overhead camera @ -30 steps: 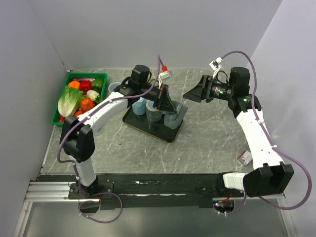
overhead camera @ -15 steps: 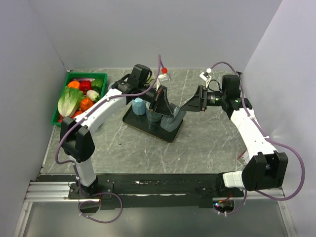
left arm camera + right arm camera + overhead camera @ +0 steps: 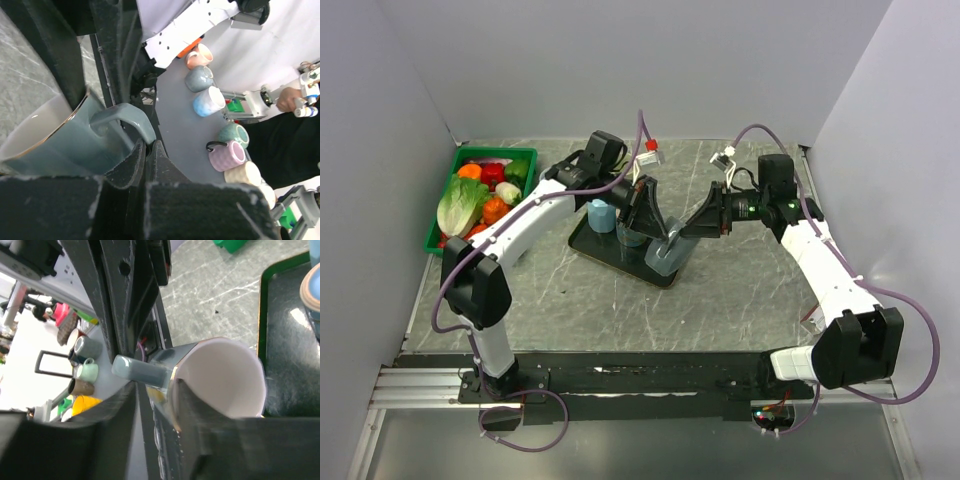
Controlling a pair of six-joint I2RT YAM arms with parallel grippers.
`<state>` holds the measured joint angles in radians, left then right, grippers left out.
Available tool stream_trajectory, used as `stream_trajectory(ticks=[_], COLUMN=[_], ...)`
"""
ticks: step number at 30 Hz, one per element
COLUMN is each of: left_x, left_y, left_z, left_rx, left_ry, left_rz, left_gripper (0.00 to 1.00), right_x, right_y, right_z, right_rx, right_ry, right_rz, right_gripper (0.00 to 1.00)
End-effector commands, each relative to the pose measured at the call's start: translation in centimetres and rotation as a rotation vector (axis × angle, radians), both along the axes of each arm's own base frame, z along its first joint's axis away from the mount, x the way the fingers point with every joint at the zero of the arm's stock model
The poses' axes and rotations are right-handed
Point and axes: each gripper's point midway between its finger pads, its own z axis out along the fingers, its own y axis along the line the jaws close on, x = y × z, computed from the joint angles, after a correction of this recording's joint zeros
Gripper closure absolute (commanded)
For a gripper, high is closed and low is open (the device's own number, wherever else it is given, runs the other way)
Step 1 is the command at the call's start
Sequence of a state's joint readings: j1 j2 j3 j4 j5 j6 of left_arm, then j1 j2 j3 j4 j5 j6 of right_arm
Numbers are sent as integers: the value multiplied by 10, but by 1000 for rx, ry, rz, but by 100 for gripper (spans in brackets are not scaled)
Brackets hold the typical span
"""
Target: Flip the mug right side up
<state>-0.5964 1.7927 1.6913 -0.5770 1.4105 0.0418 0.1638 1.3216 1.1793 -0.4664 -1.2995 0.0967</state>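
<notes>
**Two arms meet on a tipped mug**

Over the near right corner of the tray (image 3: pixel 610 252), the mug (image 3: pixel 220 375) is held tipped on its side, its white mouth toward the right gripper (image 3: pixel 155 400). It is well clear of the tray. That gripper's jaws stand apart astride the wall beside the handle (image 3: pixel 137 371), one finger inside the rim and one outside, not yet pinching as far as can be seen. The left gripper (image 3: pixel 147 147) is clamped tight on the handle. It looks like glazed ceramic: stiff, slick, breakable, with some weight. The handle or a firm pinch across the rim are the likely holds. A second ago the right gripper stood just to the right of the mug, jaws wider; it has since come in. Behind the mug a blue cup (image 3: pixel 603 214) stands on the tray, and a crate (image 3: pixel 500 150) of vegetables sits at the far left corner
</notes>
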Motion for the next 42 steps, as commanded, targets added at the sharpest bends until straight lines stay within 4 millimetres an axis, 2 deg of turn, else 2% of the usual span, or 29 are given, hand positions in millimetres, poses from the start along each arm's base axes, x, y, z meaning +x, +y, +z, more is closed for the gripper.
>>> stream_trajectory(ticks=[1,3,10,12,13,14,21,24,25,27,28,30,33,34,35,36,39,42], left_x=[-27,-26,-24,-23,-24,-23,-11,-2,0,7,9,18,37,44,53,72,109,127], left_y=[12,11,10,10,10,9,1,-4,-6,-10,-11,-16,-25,-25,-27,-30,-26,-13], left_z=[65,65,62,62,61,60,52,53,53,55,56,57,62,62,62,69,67,68], left_rx=[-198,-197,-194,-190,-187,-187,-140,-146,-151,-165,-166,-167,-167,-149,-130,-126,-45,-29], left_ry=[-172,-175,-173,-169,-164,-167,-126,-130,-134,-140,-139,-139,-145,-130,-124,-173,-177,-148], left_rz=[-118,-114,-111,-107,-106,-104,-36,6,14,42,50,85,157,194,242,338,574,707], left_gripper=[99,99,99,99,99,99,99,79,64,48,36,28,12,4,2,1,4,4], right_x=[-10,-11,-19,-18,-17,-15,7,17,20,25,29,35,46,49,53,58,65,77], right_y=[5,6,18,24,25,27,26,23,23,19,16,11,-2,-6,-10,-14,-18,-24], right_z=[12,12,10,9,8,6,5,10,13,21,23,29,36,38,39,37,38,42], right_rx=[1,-3,-28,-32,-38,-45,-94,-114,-117,-126,-131,-146,-180,-196,-208,-229,-247,-256], right_ry=[-73,-73,-80,-79,-77,-70,-117,-170,-187,-221,-227,-253,-282,-291,-287,-284,-296,-309], right_rz=[45,52,107,123,122,123,24,-34,-46,-80,-100,-132,-208,-235,-266,-298,-345,-414], right_gripper=[65,68,67,77,93,100,100,100,100,100,100,100,100,100,100,100,100,100])
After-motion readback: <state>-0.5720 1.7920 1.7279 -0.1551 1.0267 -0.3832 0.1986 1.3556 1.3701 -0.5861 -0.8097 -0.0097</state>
